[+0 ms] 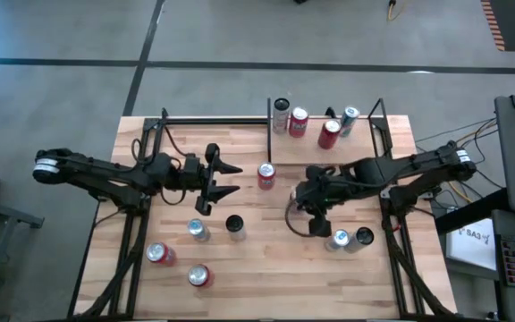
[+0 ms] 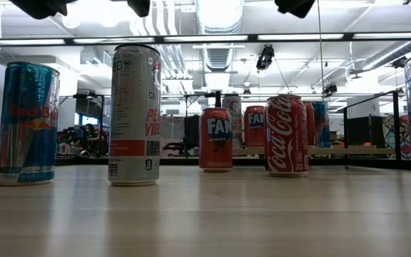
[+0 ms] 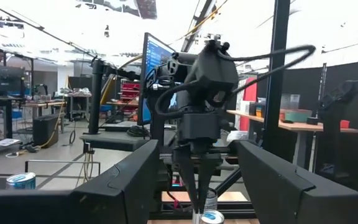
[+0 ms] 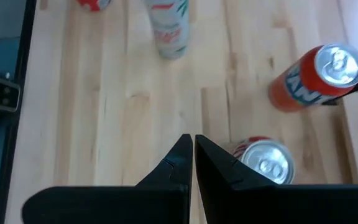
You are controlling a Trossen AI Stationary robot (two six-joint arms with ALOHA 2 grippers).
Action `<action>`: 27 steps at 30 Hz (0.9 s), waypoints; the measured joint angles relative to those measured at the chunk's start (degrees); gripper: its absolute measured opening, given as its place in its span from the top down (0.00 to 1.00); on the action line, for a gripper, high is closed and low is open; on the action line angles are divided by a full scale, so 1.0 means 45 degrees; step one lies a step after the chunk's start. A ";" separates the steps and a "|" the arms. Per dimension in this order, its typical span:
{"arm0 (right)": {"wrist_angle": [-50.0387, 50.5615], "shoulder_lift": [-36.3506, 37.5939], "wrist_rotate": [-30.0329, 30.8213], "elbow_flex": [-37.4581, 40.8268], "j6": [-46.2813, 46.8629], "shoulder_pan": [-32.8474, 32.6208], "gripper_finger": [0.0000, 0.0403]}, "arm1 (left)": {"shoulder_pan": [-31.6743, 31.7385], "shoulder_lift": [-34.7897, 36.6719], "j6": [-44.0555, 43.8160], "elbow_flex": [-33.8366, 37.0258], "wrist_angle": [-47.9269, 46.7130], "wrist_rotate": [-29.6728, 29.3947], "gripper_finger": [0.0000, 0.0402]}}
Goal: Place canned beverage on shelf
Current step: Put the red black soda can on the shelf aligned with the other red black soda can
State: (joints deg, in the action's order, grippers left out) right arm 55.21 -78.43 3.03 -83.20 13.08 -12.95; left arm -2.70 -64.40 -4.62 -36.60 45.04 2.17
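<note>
The shelf (image 1: 365, 130) stands at the table's far right and carries several cans, among them a white one (image 1: 281, 114) and a red one (image 1: 298, 121). An orange-red Fanta can (image 1: 265, 175) (image 4: 316, 74) stands on the tabletop beside the shelf's near left post. My right gripper (image 1: 295, 199) (image 4: 192, 146) is shut and points down, well above a red can with a silver top (image 4: 263, 162). It also shows in the left wrist view (image 3: 197, 199). My left gripper (image 1: 229, 179) is open, empty and held level, pointing toward the table's right. My right gripper's shut fingertips (image 4: 207, 149) stand well above the red can's top (image 4: 247, 155), coming from above and pointing down. They do not touch it. The can stands upright on the table.
More cans stand on the near half of the table: two red ones (image 1: 156, 254) (image 1: 199, 275), a silver one (image 1: 197, 230), a dark-topped one (image 1: 236, 225), and two near the right arm (image 1: 340, 239) (image 1: 362, 237). A Red Bull can (image 2: 27, 121) and a tall white can (image 2: 134, 114) show in the low view.
</note>
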 joint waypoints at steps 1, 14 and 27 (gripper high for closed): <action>0.0126 0.0000 0.0000 0.0000 0.0002 -0.0110 0.98 | 0.0000 0.0000 -0.0094 0.0000 0.0000 0.0000 0.49; 0.0726 -0.0010 0.0000 0.0271 0.0778 -0.1193 0.98 | -0.0789 -0.0442 -0.0105 -0.0681 -0.0292 -0.0029 0.49; 0.0636 0.0176 0.0007 0.1802 0.1161 -0.1952 0.98 | -0.1326 -0.2219 0.0049 -0.3322 -0.3714 -0.0050 0.49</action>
State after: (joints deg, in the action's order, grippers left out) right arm 58.07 -77.64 3.06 -75.09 18.31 -21.74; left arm -8.67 -74.39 -4.40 -51.55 28.32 1.95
